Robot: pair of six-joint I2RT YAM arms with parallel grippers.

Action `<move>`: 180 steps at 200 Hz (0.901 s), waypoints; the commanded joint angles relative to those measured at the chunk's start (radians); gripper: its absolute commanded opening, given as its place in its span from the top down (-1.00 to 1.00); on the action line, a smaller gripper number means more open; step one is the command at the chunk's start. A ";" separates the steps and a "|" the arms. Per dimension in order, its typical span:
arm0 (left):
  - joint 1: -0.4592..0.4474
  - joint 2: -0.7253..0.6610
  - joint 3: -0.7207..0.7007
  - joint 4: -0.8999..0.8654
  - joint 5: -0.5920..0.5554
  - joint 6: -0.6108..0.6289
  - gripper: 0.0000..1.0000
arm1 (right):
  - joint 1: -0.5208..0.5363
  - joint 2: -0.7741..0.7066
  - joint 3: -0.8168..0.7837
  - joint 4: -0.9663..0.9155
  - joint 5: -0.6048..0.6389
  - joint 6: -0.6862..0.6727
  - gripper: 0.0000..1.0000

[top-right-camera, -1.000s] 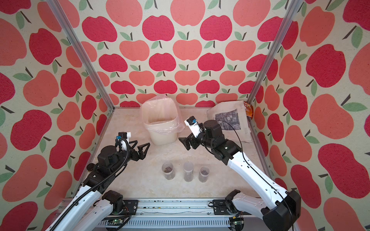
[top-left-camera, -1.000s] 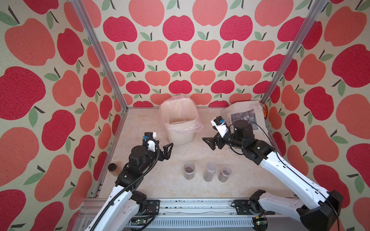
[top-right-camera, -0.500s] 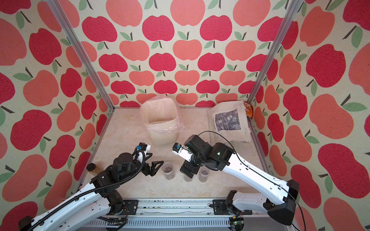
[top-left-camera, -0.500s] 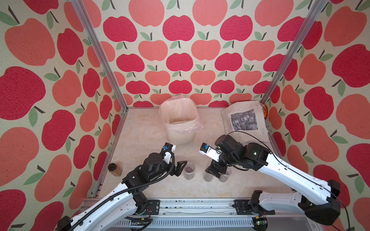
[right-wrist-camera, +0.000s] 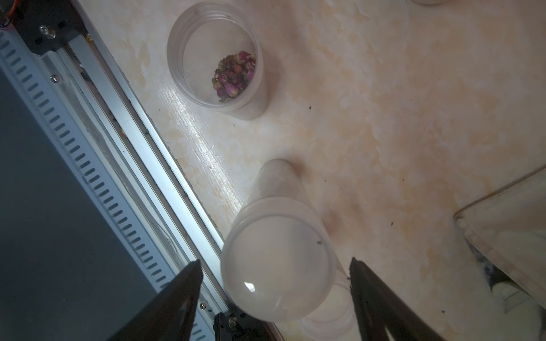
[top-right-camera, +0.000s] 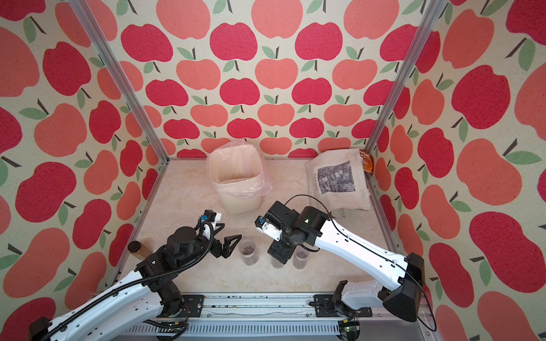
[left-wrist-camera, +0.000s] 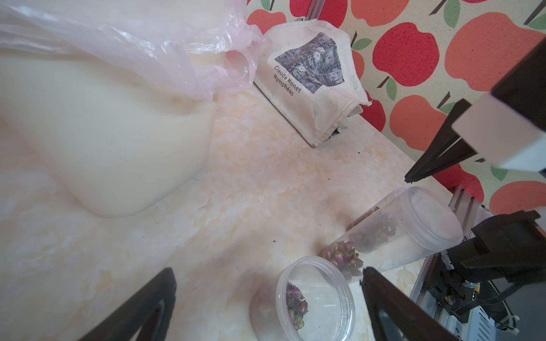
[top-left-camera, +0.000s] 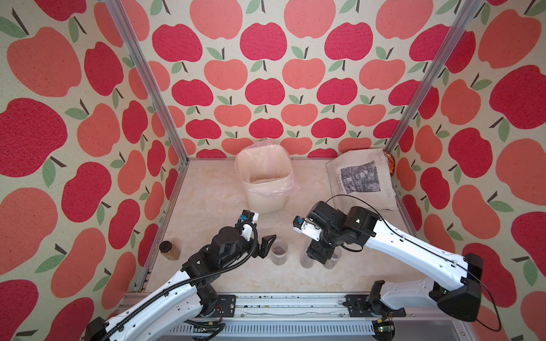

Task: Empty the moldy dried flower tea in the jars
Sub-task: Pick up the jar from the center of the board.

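Jaws open on both arms: my right gripper (right-wrist-camera: 274, 262) straddles the middle jar's (right-wrist-camera: 277, 189) lid with gaps either side, and my left gripper (top-left-camera: 267, 246) waits just beside the left jar (top-left-camera: 279, 254). The tea (right-wrist-camera: 233, 76) lies in that jar's bottom, and the bin (top-left-camera: 266, 189) stands behind.

Your left arm (top-left-camera: 159, 307) and right arm (top-left-camera: 413, 251) both have white shells and black joints, with black triangular fingers (left-wrist-camera: 164, 285), a ribbed black hose (top-left-camera: 220, 269) on the left, and a thin looping wire (top-left-camera: 339, 195) and green light (top-left-camera: 358, 220) on the right.
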 commanded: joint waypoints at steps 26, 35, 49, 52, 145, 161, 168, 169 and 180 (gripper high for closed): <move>0.000 -0.014 -0.022 0.053 -0.051 0.011 -0.99 | 0.005 0.028 0.005 0.027 -0.003 0.008 -0.46; 0.000 -0.014 -0.024 0.058 -0.053 0.011 -0.99 | 0.005 0.032 0.003 0.031 -0.005 0.007 -0.41; 0.000 -0.013 -0.025 0.066 -0.056 0.011 -0.99 | 0.005 0.038 -0.003 0.030 -0.003 0.007 -0.27; 0.000 -0.014 -0.025 0.067 -0.058 0.010 -0.99 | 0.005 0.039 -0.003 0.030 -0.003 0.007 -0.24; 0.002 -0.008 -0.012 0.161 -0.016 0.085 -0.99 | -0.083 -0.004 0.121 -0.019 0.022 0.029 0.20; 0.002 0.010 0.003 0.191 0.015 0.135 -0.99 | -0.128 -0.013 0.171 -0.031 0.028 0.025 0.29; 0.002 0.021 0.013 0.202 0.032 0.163 -0.99 | -0.146 -0.016 0.195 -0.035 0.023 0.023 0.29; 0.002 0.025 0.014 0.204 0.035 0.163 -0.99 | -0.149 -0.016 0.199 -0.036 0.022 0.023 0.29; 0.002 0.051 0.034 0.216 0.066 0.217 -0.99 | -0.183 -0.019 0.243 -0.038 0.002 0.022 0.30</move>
